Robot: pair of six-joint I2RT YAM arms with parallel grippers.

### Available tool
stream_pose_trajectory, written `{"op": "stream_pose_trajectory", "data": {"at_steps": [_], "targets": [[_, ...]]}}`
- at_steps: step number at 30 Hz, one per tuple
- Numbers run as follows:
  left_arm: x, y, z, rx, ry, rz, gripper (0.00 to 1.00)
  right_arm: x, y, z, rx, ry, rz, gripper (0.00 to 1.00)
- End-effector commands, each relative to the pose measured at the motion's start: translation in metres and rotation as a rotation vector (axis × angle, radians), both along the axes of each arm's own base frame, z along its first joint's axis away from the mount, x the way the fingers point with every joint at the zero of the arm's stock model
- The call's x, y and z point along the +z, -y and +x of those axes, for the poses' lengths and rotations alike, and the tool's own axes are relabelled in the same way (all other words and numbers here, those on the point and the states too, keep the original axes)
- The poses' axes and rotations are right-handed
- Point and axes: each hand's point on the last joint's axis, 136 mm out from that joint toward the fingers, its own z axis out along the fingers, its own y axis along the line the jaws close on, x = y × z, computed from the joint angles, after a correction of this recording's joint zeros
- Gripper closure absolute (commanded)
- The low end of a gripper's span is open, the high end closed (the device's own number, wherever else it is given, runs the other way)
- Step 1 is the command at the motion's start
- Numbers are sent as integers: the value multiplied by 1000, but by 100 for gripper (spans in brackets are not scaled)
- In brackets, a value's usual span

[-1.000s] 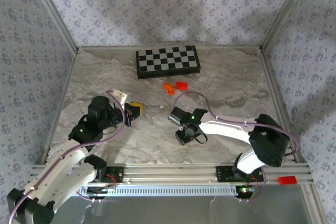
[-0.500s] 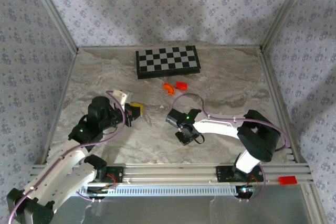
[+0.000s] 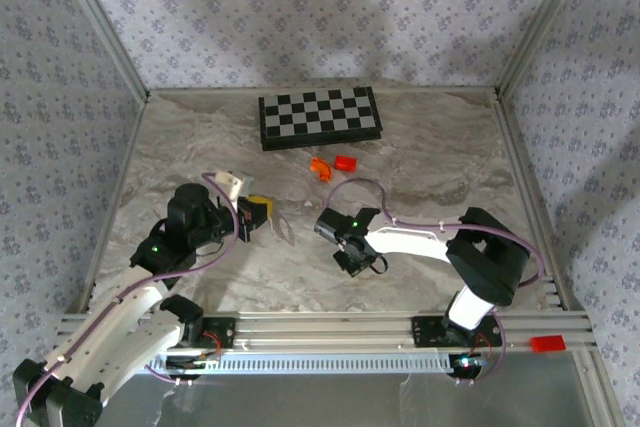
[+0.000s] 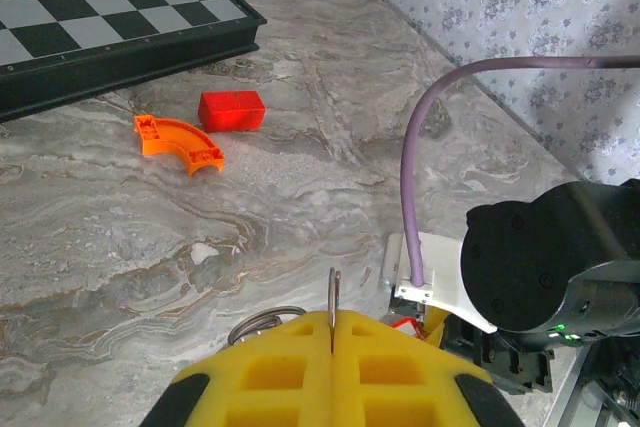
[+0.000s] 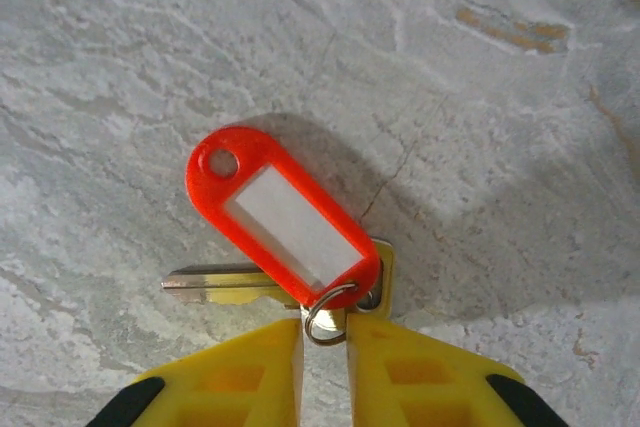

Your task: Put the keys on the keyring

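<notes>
Two grippers are over the marble table: left of centre in the top view, the left gripper is clamped tight on the thin keyring, upright between its yellow pads, while at mid-frame the right gripper, jaws narrow, pinches the small loop of the red-orange-tagged key lying flat.

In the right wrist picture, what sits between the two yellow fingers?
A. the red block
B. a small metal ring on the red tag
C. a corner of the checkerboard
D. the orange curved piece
B: the small metal ring, at the end of the red tag, lies between the fingers of the right gripper.
</notes>
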Motion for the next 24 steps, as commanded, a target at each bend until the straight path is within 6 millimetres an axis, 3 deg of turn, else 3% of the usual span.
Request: {"op": "stream_pose_trajectory", "data": {"at_steps": [1, 13, 24], "targets": [[15, 5, -3, -31, 53, -30, 100, 7, 4, 6, -6, 25, -21, 82], [18, 5, -3, -34, 58, -32, 100, 15, 7, 8, -11, 47, -11, 93], [22, 8, -1, -43, 58, -36, 100, 25, 6, 0, -43, 15, 126, 96]]}}
